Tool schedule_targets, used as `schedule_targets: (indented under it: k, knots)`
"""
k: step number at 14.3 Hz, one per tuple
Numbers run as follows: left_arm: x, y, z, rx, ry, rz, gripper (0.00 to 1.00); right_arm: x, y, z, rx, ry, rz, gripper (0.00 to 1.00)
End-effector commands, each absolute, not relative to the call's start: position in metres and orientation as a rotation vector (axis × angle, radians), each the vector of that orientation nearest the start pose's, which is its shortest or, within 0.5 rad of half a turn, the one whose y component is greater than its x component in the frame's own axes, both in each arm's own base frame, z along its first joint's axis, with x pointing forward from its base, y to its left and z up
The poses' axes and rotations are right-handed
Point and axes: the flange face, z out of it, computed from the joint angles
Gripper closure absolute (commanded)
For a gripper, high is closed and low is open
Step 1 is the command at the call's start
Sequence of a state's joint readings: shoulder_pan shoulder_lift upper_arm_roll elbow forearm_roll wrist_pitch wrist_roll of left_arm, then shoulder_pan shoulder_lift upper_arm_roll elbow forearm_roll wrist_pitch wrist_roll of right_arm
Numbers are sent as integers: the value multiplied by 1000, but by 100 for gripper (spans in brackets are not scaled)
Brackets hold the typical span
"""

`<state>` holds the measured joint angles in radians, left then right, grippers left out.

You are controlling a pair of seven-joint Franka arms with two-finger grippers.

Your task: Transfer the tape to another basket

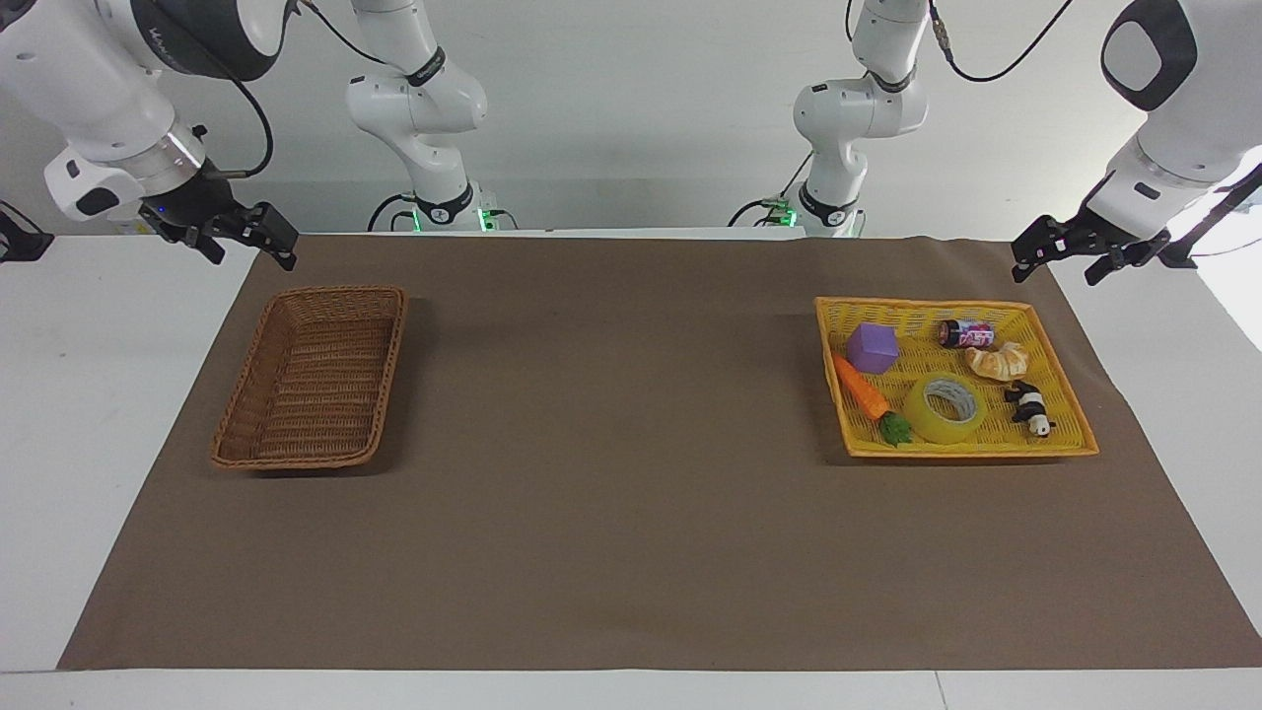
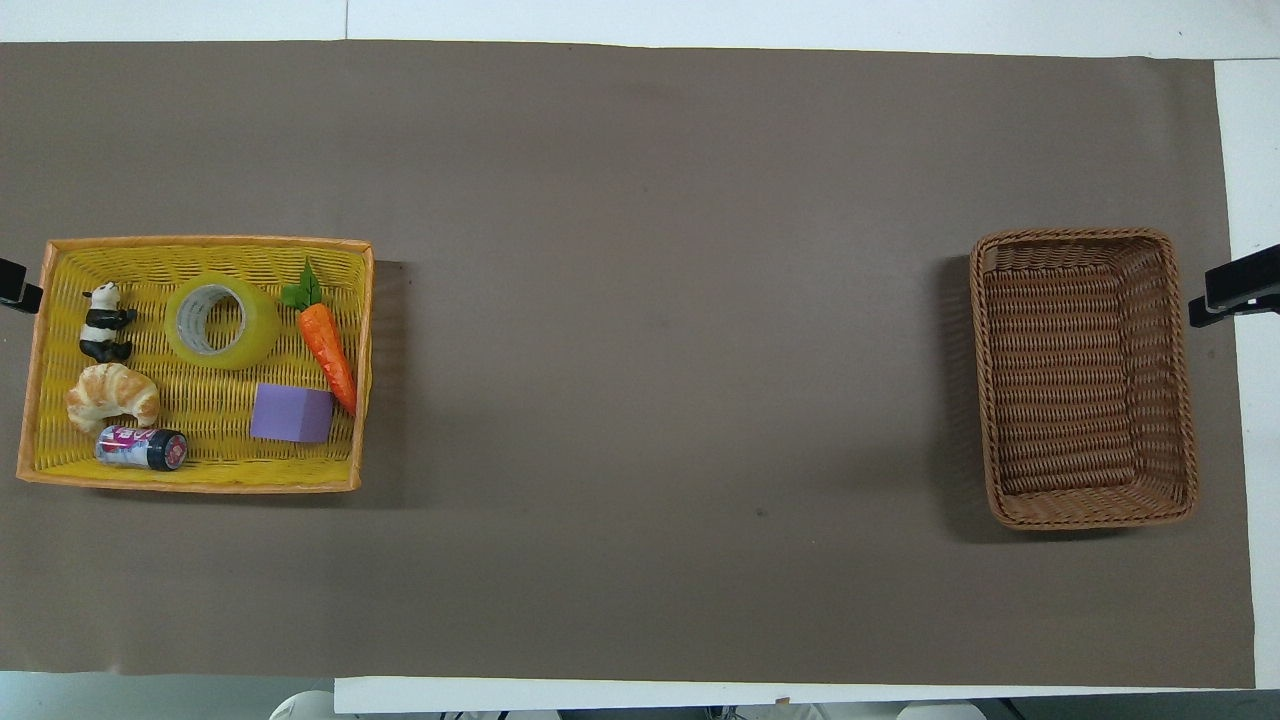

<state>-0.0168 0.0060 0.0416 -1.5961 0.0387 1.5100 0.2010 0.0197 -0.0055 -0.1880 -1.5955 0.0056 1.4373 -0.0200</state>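
Overhead view first: a wide brown cloth (image 2: 640, 300) covers most of the white table (image 2: 1250, 150). On it, toward the right arm's end, sits the rectangular brown woven wicker basket (image 2: 1087, 500). Toward the left arm's end lies a bright yellow-orange flat woven tray (image 2: 200, 478). Inside the tray, the wide roll of translucent yellow packing tape (image 2: 222, 322) lies flat near the middle, toward twelve o'clock. An orange toy carrot (image 2: 330, 350) is at its three o'clock, a purple cube (image 2: 291, 414) at five, a golden croissant (image 2: 112, 396) at eight, a small panda figure (image 2: 103, 322) at nine, and a small can (image 2: 142, 448) lies beside the croissant. Both arms wait: the left gripper (image 1: 1094, 251) hangs over the table edge by the tray, fingers spread apart and empty; the right gripper (image 1: 242, 237) hangs by the basket, fingers likewise apart.
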Motion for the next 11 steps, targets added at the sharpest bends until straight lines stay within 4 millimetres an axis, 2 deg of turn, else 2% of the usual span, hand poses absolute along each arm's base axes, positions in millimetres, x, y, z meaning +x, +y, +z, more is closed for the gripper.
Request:
schedule_targets:
  k: [1,3,7,9,10,11]
  knots:
    - [548,18,603,-3092,261,135,0,523,-90,607,-3110,207,227,0]
    - [546,24,603,-3095,237,152,0,523,-90,607,-3111,208,225,0]
    - [546,24,598,-3097,138,103,0,523,-90,606,-3109,207,229,0]
    - [544,26,564,-3097,132,48,0,523,-90,606,-3111,208,229,0]
    - [546,26,541,-3099,130,62,0,523,-90,607,-3110,207,227,0]
    - [550,26,528,-3099,102,50,0,523,-90,607,-3110,207,224,0]
